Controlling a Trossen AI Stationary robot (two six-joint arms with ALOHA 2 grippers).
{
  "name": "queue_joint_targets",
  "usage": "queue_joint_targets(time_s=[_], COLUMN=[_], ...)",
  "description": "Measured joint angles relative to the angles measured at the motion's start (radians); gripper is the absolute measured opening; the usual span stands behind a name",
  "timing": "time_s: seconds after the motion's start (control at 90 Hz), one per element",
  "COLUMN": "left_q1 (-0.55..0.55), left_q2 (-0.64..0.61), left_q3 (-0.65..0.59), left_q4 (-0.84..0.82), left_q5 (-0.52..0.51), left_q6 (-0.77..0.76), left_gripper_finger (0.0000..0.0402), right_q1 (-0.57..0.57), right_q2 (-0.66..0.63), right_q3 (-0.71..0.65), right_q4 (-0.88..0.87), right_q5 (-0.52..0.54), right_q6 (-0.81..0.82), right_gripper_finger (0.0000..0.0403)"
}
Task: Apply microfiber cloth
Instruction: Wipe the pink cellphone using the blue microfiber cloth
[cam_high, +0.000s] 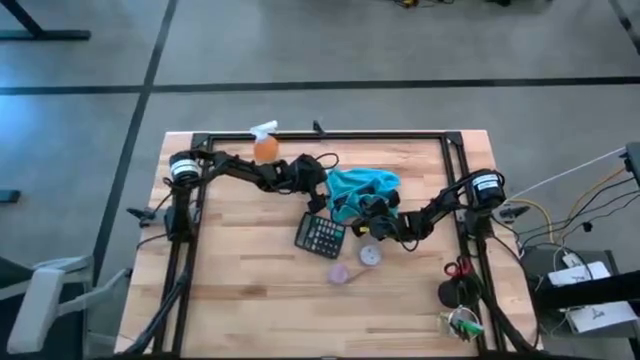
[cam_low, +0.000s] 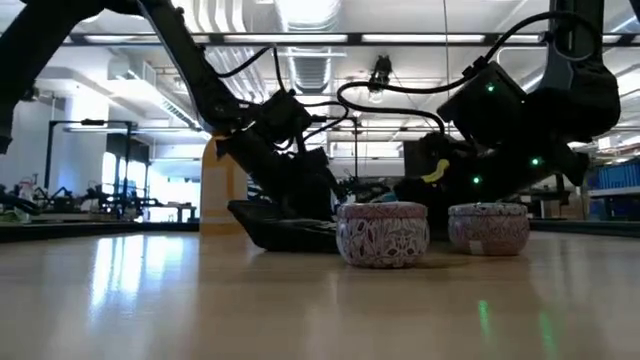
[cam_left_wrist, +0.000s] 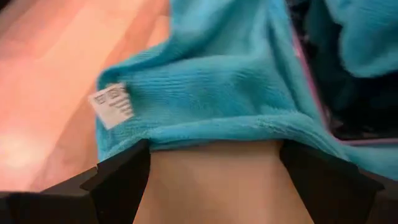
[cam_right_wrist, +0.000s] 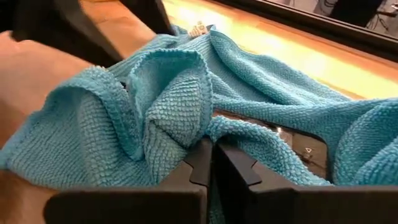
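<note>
The right gripper (cam_right_wrist: 213, 163) has its two dark fingers pressed together, pinching a raised fold of the teal microfiber cloth (cam_right_wrist: 168, 106), so that the fabric bunches into ridges instead of lying flat. This pinch looks meant to let the arm drag or spread the cloth. A dark flat object with a pink edge (cam_left_wrist: 311, 93), possibly a tablet or phone, lies partly under the fabric; the cloth seems placed there to wipe it.

The left gripper (cam_left_wrist: 214, 171) has its fingers spread wide apart, holding nothing, hovering low at the cloth's hem beside a small white care tag (cam_left_wrist: 112, 106), probably ready to take that edge.

From above, the cloth (cam_high: 360, 187) sits mid-table toward the far side, between both grippers. A black calculator (cam_high: 320, 236) lies just near of it, with two small patterned tins (cam_high: 370, 255) near and right. An orange spray bottle (cam_high: 266, 145) stands at the far edge of the wooden table (cam_high: 240, 300).
</note>
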Motion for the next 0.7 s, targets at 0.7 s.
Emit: queue_joint_targets(time_s=[0.7], left_q1=[-0.070], left_q2=[0.004], left_q3=[-0.002], left_q4=[0.127], left_q5=[0.242], left_q6=[0.115], left_gripper_finger=[0.0347], right_q1=[-0.006], right_q2=[0.000], right_q3=[0.001], right_q4=[0.001], right_q5=[-0.012], right_q6=[0.001], right_gripper_finger=[0.0000])
